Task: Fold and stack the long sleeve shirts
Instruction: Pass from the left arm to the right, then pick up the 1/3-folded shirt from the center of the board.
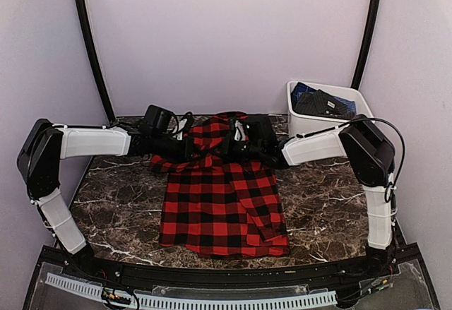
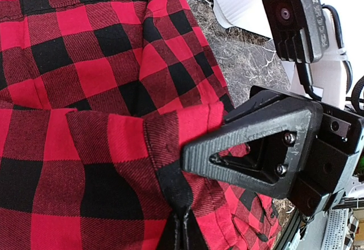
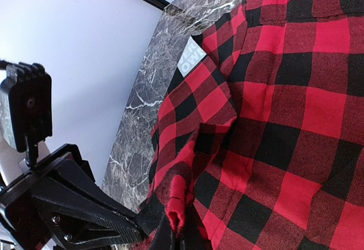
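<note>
A red-and-black check long sleeve shirt [image 1: 222, 204] lies spread on the marble table [image 1: 325, 204], collar toward the back wall. Both arms reach in over its upper part. My left gripper [image 1: 191, 149] is shut on a dark seam fold of the shirt [image 2: 85, 147], pinched between its jaws [image 2: 185, 218]. My right gripper [image 1: 240, 151] is shut on a raised red fold of the cloth [image 3: 183, 227]. The two grippers sit close together; the right one's black finger [image 2: 250, 147] shows at the right of the left wrist view. A white neck label [image 3: 190, 62] shows near the collar.
A white plastic tub [image 1: 304, 123] stands at the back right corner with dark blue cloth [image 1: 321, 103] inside. Bare marble [image 1: 113, 197] lies on both sides of the shirt. Purple walls close the back and sides.
</note>
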### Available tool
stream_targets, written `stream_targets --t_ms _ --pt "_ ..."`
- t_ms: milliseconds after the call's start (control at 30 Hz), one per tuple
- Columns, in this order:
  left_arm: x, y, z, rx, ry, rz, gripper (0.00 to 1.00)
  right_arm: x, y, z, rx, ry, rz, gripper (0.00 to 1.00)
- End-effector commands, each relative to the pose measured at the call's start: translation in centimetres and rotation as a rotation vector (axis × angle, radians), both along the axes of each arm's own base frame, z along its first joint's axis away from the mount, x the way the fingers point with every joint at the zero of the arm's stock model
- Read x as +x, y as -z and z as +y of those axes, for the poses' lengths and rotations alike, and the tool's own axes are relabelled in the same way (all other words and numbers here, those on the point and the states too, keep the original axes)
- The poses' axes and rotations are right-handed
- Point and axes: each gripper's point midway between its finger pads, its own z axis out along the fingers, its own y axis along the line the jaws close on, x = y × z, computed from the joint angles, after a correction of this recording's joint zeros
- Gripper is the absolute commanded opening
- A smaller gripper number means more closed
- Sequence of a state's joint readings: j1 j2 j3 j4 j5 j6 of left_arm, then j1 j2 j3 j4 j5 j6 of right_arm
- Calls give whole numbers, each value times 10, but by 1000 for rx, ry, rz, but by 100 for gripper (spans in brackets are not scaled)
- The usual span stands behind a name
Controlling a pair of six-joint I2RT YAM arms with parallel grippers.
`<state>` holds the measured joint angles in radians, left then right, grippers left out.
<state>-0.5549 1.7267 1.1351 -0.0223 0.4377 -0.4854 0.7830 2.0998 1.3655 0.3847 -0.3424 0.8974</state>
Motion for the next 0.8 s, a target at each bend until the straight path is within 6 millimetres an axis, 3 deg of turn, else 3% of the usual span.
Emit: stream_targets --t_ms 0,167,300,467,667,767 --pt "-4 -9 -5 -16 16 1 1 3 -24 3 6 -2 -57 0" --pt "-9 -18 9 27 -52 34 24 9 -39 -3 -37 14 -122 0" --pt "-24 -20 29 71 -114 79 30 16 -58 -4 -73 24 -194 0" --pt "-49 -16 58 116 -205 139 31 26 -77 -2 -122 20 -270 0" --pt "-97 28 103 250 -322 320 30 32 -92 -2 -148 5 -321 0" --pt "-127 48 115 248 -345 425 30 35 -98 -5 -162 3 -341 0"
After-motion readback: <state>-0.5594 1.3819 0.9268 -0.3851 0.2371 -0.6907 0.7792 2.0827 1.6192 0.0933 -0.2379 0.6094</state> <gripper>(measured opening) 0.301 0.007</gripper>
